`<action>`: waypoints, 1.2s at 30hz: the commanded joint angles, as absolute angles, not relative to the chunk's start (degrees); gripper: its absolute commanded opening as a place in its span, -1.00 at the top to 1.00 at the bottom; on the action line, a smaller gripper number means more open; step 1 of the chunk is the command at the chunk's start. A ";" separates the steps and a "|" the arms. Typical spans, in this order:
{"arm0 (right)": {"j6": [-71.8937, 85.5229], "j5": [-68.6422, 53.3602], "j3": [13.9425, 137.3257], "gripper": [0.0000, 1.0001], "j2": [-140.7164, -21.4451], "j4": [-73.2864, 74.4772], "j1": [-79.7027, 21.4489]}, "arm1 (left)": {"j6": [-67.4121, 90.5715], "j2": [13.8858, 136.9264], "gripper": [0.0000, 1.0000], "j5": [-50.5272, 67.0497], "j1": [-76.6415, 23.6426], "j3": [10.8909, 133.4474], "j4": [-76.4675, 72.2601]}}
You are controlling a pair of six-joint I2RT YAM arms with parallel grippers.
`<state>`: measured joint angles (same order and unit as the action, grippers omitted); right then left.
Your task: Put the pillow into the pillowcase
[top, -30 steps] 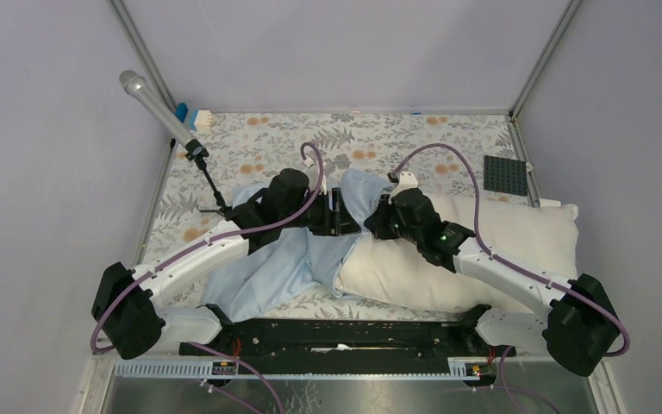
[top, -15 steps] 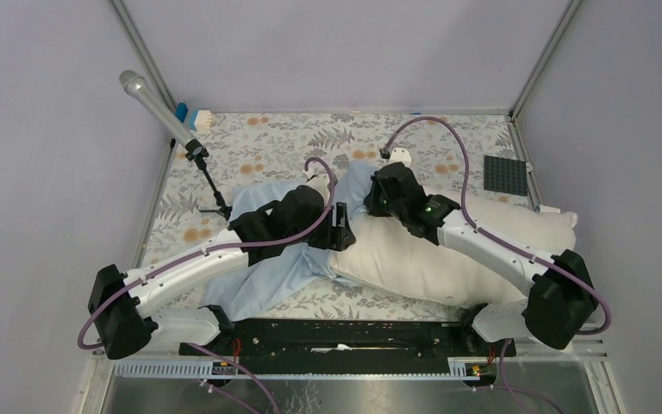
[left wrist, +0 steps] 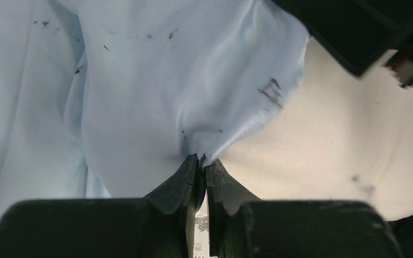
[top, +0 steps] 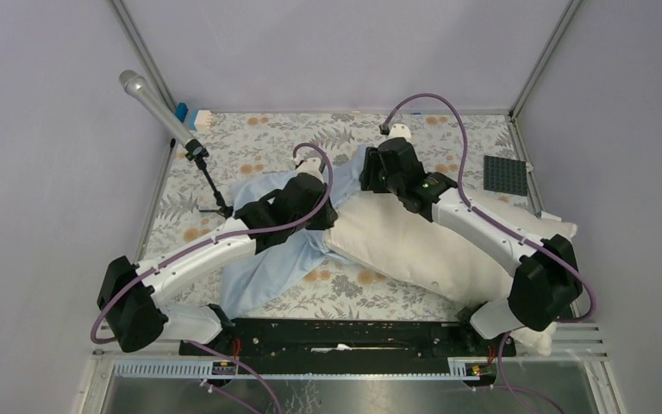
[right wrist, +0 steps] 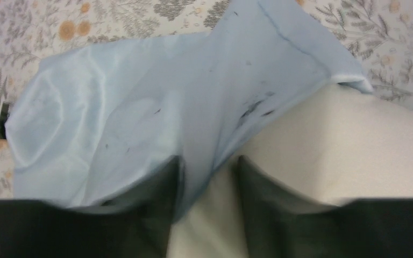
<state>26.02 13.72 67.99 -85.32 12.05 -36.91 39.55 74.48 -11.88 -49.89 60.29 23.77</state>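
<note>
– Pillow (top: 431,250) first: where does it lie?
– On the floral table cloth (top: 353,293), slanting from the middle of the table toward the near right corner, under the right arm. Its cream fabric is bare along most of its length.
– And the pillowcase (top: 263,267)?
– Light blue and wrinkled, it spreads left of the pillow, under the left arm. One part runs toward the near left. Another flap reaches the far side and lies over the pillow's far-left end. Whether that end sits inside the sack or only under it, I cannot tell.
– What about the left gripper (left wrist: 201,161)?
– Its jaws are clenched on a pinch of the pillowcase, right at the blue edge where it meets the cream pillow. The cloth gathers into folds at the fingertips.
– The right gripper (right wrist: 207,161)?
– It hangs over the pillow's far-left end with its jaws released, the two fingers (right wrist: 156,215) standing apart. A blue fold of the pillowcase drops into the gap against one finger, and the pillow shows beside it.
– Anything else on the table?
– A microphone (top: 151,99) on a stand at the far left, small blue and white blocks (top: 191,116) in the far left corner, and a dark grey studded plate (top: 504,172) at the far right. All are apart from both grippers.
</note>
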 commanded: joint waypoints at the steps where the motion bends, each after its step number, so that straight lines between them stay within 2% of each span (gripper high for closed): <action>1: 20.88 6.77 69.69 -0.38 -78.25 6.42 -37.32 | 40.14 75.13 0.80 -9.48 -47.16 59.35 18.99; 3: 17.71 4.68 68.45 -0.59 -74.48 7.09 -38.27 | 40.50 75.59 0.82 -7.67 -46.49 58.71 18.00; 4: 16.28 3.59 67.22 -0.63 -71.79 7.38 -39.09 | 40.66 75.94 0.83 -6.43 -46.23 58.55 17.34; 8: 6.36 6.50 62.59 -0.71 -66.65 7.35 -49.41 | 40.93 76.38 0.87 -4.70 -45.60 58.09 16.42; 12: 1.83 13.37 58.09 -0.79 -66.54 6.68 -59.26 | 41.72 76.44 0.87 -2.87 -44.70 57.45 15.07; 18: 2.29 22.29 48.30 -0.99 -66.27 1.47 -60.29 | 42.21 76.51 0.87 -1.26 -43.71 57.43 15.64; 24: 3.65 27.21 46.06 -0.99 -72.55 0.53 -60.21 | 42.97 75.84 0.76 1.64 -43.07 57.08 14.95; 25: 4.02 28.48 45.64 -0.90 -73.28 -1.04 -60.21 | 43.04 75.66 0.73 2.00 -43.07 57.12 14.94; 26: 4.43 29.05 45.09 -0.72 -73.76 -1.80 -59.97 | 43.13 75.40 0.72 2.25 -42.99 57.21 14.88; 27: 4.71 28.97 44.98 -0.50 -74.35 -2.04 -59.50 | 43.15 75.22 0.71 2.54 -43.05 57.22 14.85; 29: 6.07 28.10 44.99 0.09 -75.38 -1.77 -57.88 | 43.23 74.92 0.70 3.12 -43.04 57.17 14.81; 31: 7.65 26.05 45.40 0.48 -75.75 -1.08 -56.18 | 43.24 74.67 0.69 3.42 -43.06 56.92 14.85; 34: 9.64 22.60 45.38 0.79 -74.69 -1.55 -54.40 | 43.18 74.45 0.65 3.90 -43.05 56.33 14.59; 36: 10.83 20.27 45.38 0.96 -73.99 -1.92 -53.30 | 42.99 74.33 0.51 4.04 -43.07 55.81 14.61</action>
